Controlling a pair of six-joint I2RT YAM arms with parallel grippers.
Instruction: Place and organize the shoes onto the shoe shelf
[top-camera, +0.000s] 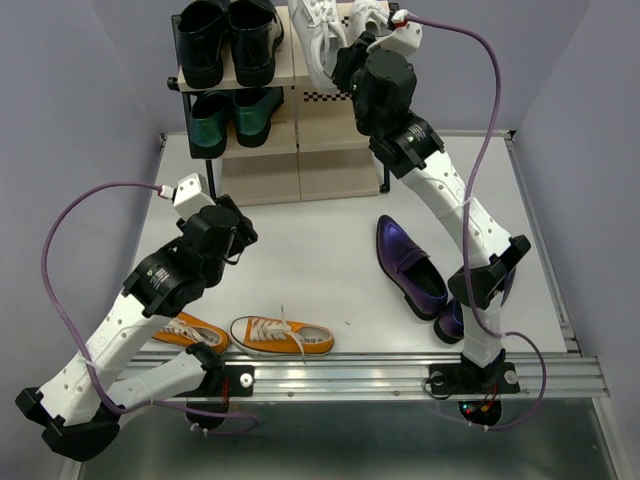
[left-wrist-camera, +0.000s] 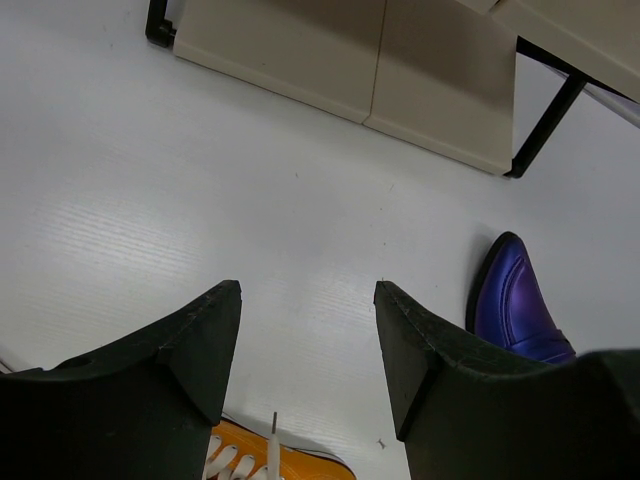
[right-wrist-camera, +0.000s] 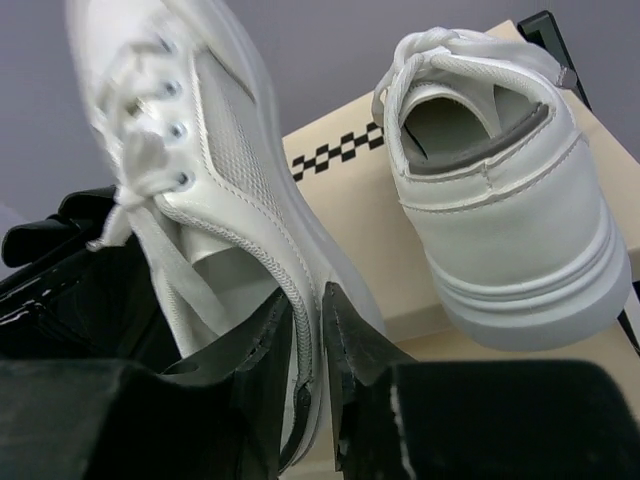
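Observation:
My right gripper (right-wrist-camera: 308, 300) is shut on the collar of a white lace-up sneaker (right-wrist-camera: 210, 170), held tilted over the top tier of the shoe shelf (top-camera: 300, 110). The other white sneaker (right-wrist-camera: 500, 200) stands on that top board to its right. Both show at the shelf top in the top view (top-camera: 320, 30). My left gripper (left-wrist-camera: 308, 292) is open and empty above the table. Two orange canvas sneakers (top-camera: 282, 336) lie near the front edge. A purple loafer (top-camera: 410, 265) lies at right; a second purple loafer (top-camera: 452, 320) is mostly hidden behind my right arm.
A shiny black pair (top-camera: 225, 40) stands on the top tier at left. A metallic green pair (top-camera: 232, 115) sits on the middle tier at left. The bottom board (left-wrist-camera: 350, 60) carries nothing. Grey walls close in on both sides of the white table (top-camera: 320, 240).

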